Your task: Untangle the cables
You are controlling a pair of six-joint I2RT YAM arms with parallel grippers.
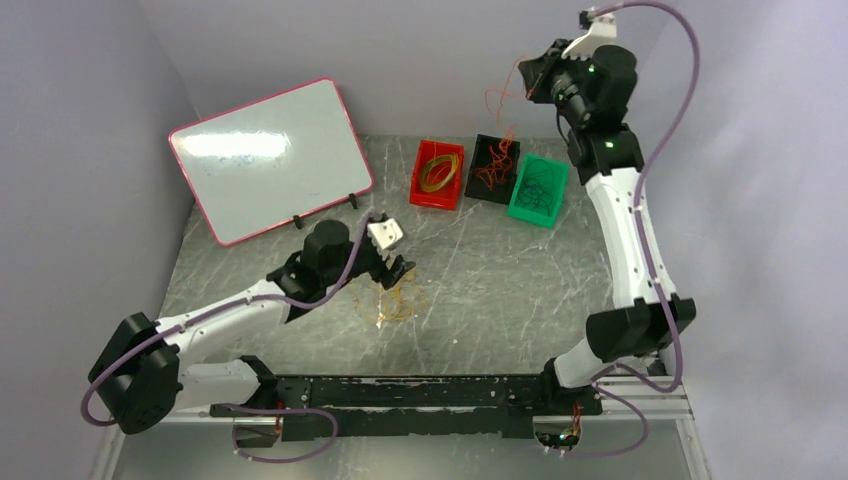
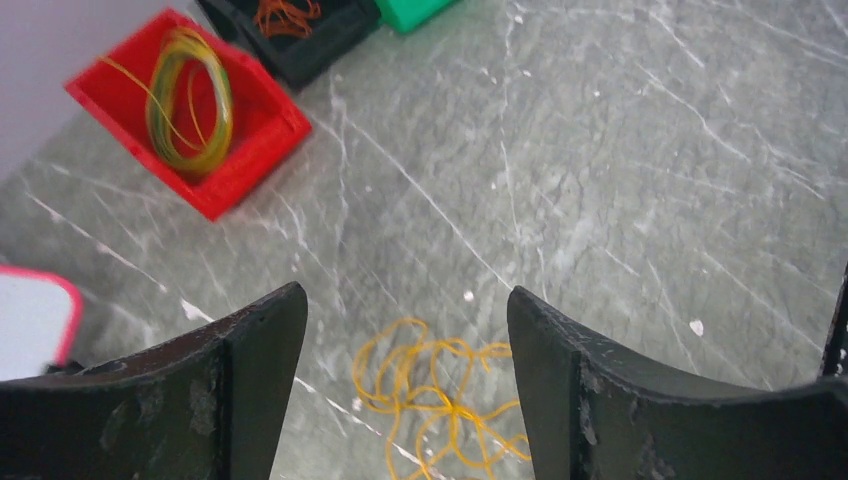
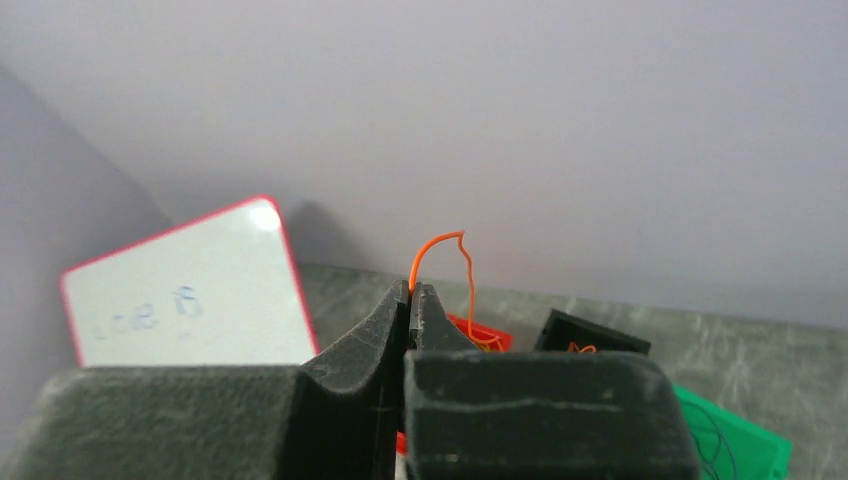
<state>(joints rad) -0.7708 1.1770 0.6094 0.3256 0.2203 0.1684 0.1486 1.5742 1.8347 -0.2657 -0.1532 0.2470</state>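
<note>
While the table (image 1: 500, 290) spanned the middle, board (image 1: 270, 160) upper left, three bins (image 1: 488, 141) upper centre, left gripper (image 2: 405, 295) spread over yellow cables (image 2: 447, 408) at centre, right gripper (image 3: 411, 290) upper right, pinching an orange cable (image 3: 440, 238).

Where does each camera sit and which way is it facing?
Top external: above and behind both arms, looking down on them and the table.
Left wrist: over the table, looking down past the open left tool at yellow cables.
Right wrist: raised, facing the back wall and whiteboard; right tool shut on an orange cable.
Shared: top and left wrist both show the red bin.
</note>
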